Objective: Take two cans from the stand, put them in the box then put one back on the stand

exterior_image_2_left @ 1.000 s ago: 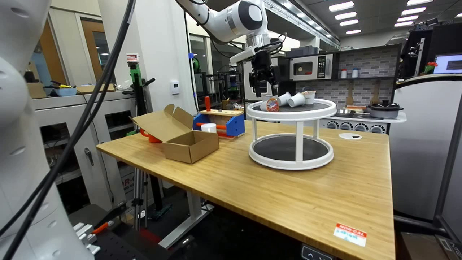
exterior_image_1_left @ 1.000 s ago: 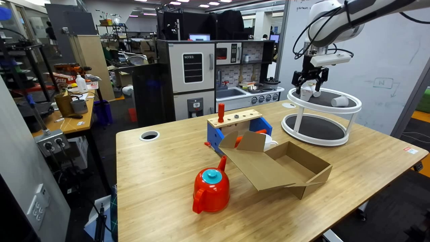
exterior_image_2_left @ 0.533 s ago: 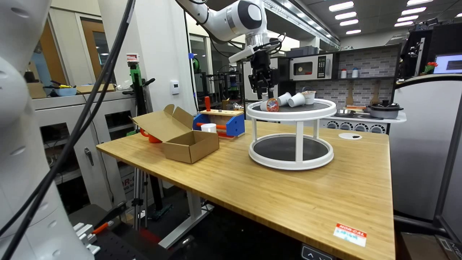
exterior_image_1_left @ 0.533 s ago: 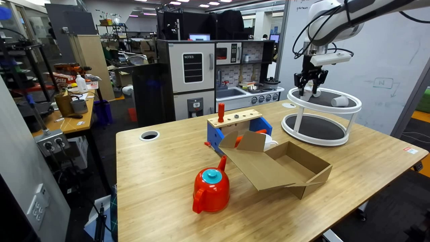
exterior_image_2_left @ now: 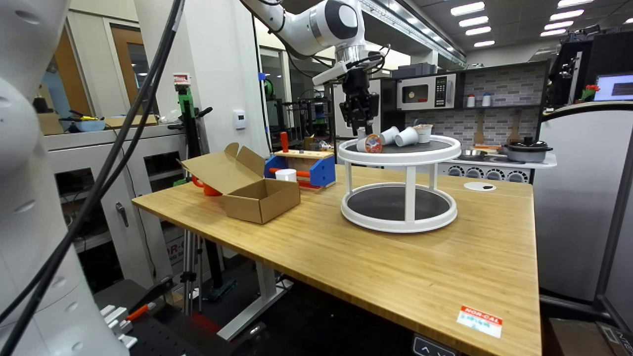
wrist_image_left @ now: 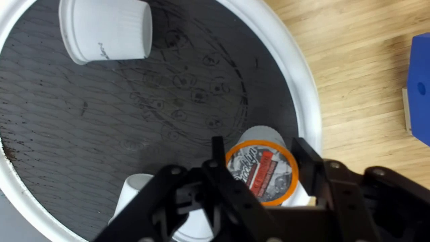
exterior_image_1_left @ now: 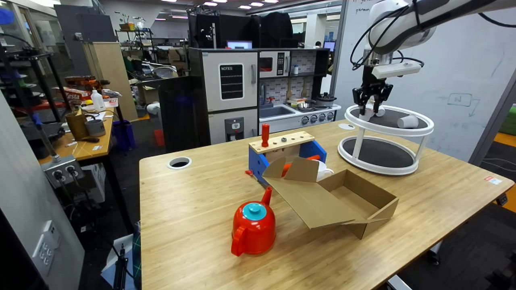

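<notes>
While only wrist view shows its orange-rimmed lid (wrist_image_left: 260,178), can (wrist_image_left: 263,158), gripper (wrist_image_left: 258,148) astride

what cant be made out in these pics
Wrist view: lower-left coffee pods, partly covered by the end effector.
Wrist view: blue toy workbench, cut off by the right edge.
In an exterior view: red toy teapot, mostly hidden by the cardboard box.
In an exterior view: sticker, its handwriting too blurred to read.
</notes>
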### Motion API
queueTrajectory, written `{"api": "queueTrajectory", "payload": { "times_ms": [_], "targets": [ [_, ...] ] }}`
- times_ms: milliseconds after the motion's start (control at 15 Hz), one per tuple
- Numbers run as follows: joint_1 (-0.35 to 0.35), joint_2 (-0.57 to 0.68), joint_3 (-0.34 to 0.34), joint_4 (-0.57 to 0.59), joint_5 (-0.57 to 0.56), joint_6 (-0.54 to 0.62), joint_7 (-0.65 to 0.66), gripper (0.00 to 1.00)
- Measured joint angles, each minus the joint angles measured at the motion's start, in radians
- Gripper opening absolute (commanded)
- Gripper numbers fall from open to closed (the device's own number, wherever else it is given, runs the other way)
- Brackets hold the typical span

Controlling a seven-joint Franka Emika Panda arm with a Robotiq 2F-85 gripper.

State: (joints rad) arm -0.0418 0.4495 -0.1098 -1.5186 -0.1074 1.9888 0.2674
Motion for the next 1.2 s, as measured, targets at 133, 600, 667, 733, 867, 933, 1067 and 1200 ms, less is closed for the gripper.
{"api": "queueTrajectory", "payload": {
  "times_ms": [133,600,667,733,867,933,1067,1200],
  "targets": [
    [0.006,-0.005,0.000,0.000,-0.014,0.000,-0.008,0.27],
    [0.023,-0.105,0.001,-0.048,-0.135,-0.007,-0.108,0.27],
    [0.025,-0.129,0.002,-0.068,-0.139,-0.007,-0.128,0.27],
    [0.029,-0.153,0.006,-0.091,-0.139,-0.007,-0.148,0.27],
    [0.035,-0.203,0.021,-0.145,-0.139,-0.007,-0.180,0.27],
    [0.038,-0.228,0.031,-0.174,-0.139,-0.007,-0.194,0.27],
    [0.044,-0.274,0.052,-0.229,-0.138,-0.007,-0.220,0.27],
    [0.049,-0.315,0.071,-0.278,-0.135,-0.006,-0.247,0.27]
  ]
}}
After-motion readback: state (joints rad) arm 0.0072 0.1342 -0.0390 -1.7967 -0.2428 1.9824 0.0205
